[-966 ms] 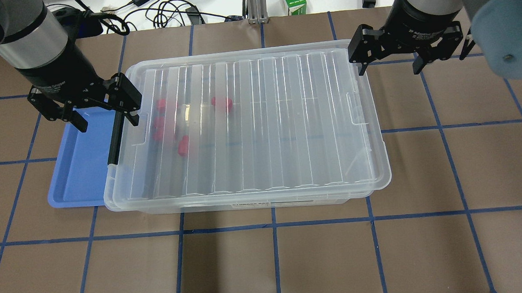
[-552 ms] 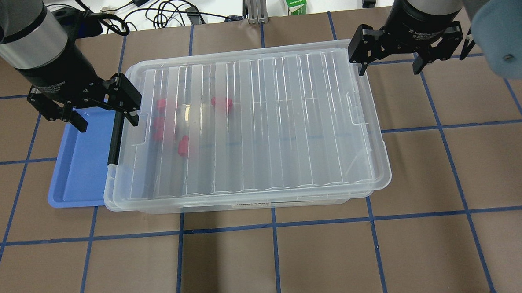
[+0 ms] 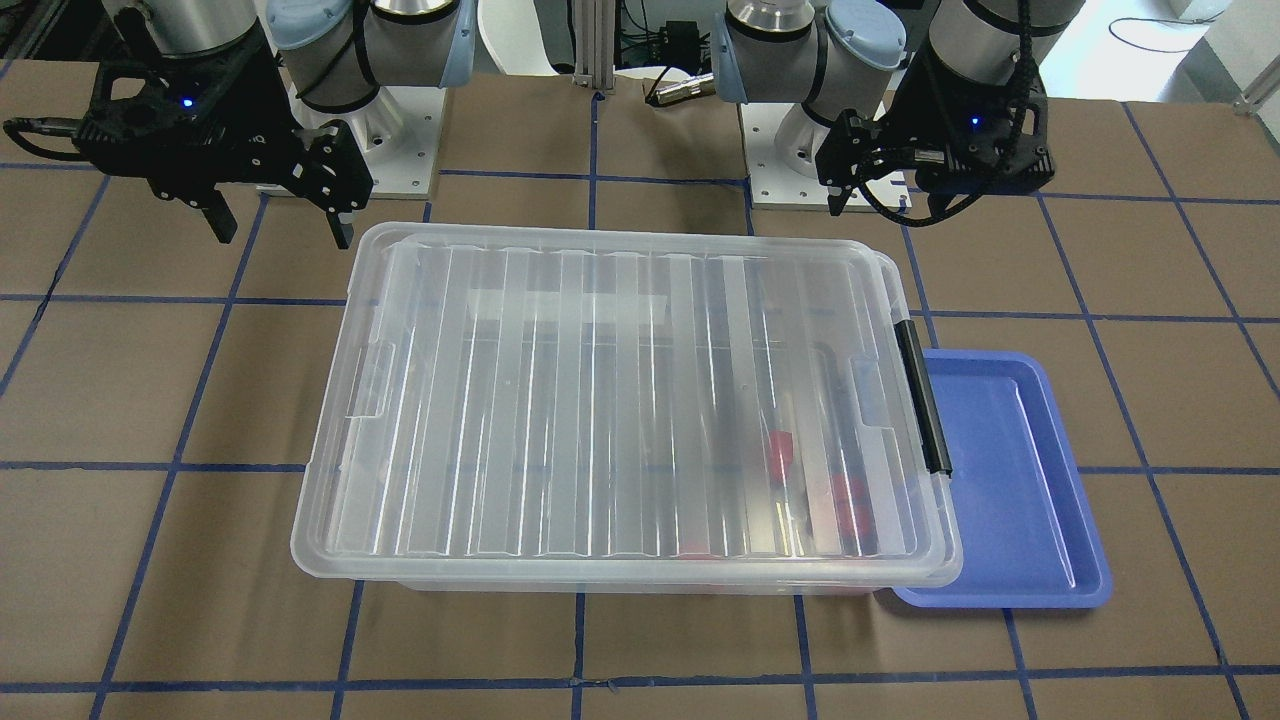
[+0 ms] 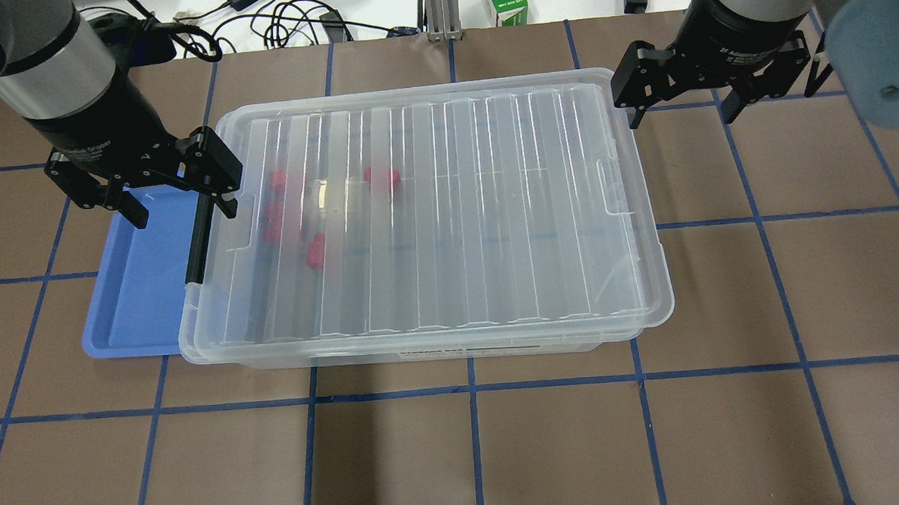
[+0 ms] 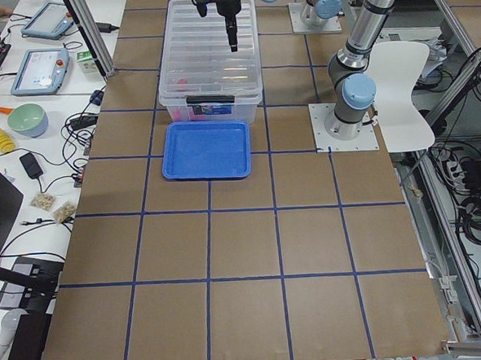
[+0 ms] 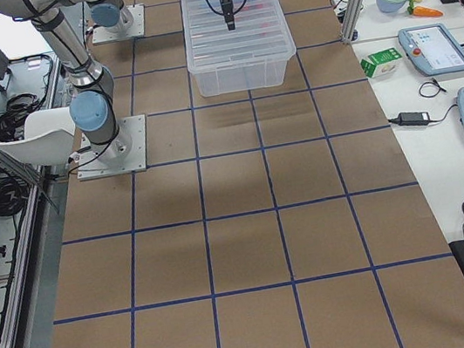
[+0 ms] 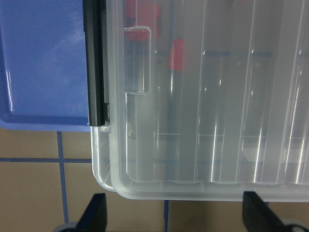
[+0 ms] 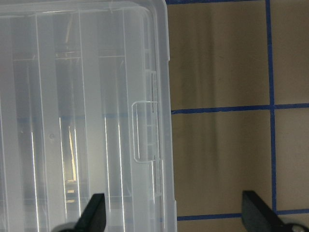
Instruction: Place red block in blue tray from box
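You can see the right gripper (image 4: 681,119) now sits slightly nearer the table's right edge, a touch farther from the box (image 4: 432,208).

The left arm (image 4: 55,72) comes in at the top left of the overhead view with its wrist turned down. The left gripper (image 4: 184,212) hangs below it, fingers (image 4: 221,188) spread wide and empty. The right arm (image 4: 750,4) enters at the top right, wrist also turned down. The right gripper (image 4: 680,119) is likewise spread and empty, its fingers (image 4: 629,108) aimed downward. Both wrist cameras agree (each shows two dark fingertips at its lower corners, far apart). The two grippers are well apart from each other.
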{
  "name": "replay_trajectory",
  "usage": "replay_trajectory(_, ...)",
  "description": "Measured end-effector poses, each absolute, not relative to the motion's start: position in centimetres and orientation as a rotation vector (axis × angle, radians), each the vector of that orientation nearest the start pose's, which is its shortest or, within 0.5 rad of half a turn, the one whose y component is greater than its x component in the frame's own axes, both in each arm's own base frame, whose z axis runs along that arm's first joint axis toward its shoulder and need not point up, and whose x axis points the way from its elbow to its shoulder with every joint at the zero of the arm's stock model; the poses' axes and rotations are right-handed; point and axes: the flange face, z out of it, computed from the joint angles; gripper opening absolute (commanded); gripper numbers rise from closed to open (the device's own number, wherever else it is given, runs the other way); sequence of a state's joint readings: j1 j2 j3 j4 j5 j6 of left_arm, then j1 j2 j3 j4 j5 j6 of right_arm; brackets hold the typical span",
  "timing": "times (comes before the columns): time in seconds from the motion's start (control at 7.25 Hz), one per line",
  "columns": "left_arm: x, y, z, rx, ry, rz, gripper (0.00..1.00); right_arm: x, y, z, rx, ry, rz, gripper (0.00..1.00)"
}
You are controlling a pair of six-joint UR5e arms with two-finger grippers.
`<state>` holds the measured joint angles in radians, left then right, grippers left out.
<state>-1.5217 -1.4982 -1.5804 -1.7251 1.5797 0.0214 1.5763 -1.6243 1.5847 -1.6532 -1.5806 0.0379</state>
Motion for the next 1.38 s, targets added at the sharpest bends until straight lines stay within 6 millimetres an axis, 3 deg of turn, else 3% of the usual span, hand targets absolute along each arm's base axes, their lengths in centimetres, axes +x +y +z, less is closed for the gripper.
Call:
replay_trajectory(0.28,-10.8,-45.6,50.3,-0.042,3.115,0.144,1.00,12.0,-48.4,49.8,0.005,3.144,-0.141,1.00)
replay_trajectory(0.69,-11.0,-45.7,50.4,-0.044,3.123,0.132,1.00,11.3,-51.8,40.7,-0.016,3.146,-0.083,1.00)
replay_trajectory(0.97,-11.0,-45.9,50.5,-0.040,3.122,0.122,1.00,11.2,-52.7,36.5,-0.031,3.151,-0.086,1.00)
replay_trajectory(1.38,-11.0,-46.3,50.6,-0.039,3.120,0.089,1.00,11.2,-52.9,34.9,-0.041,3.154,-0.102,1.00)
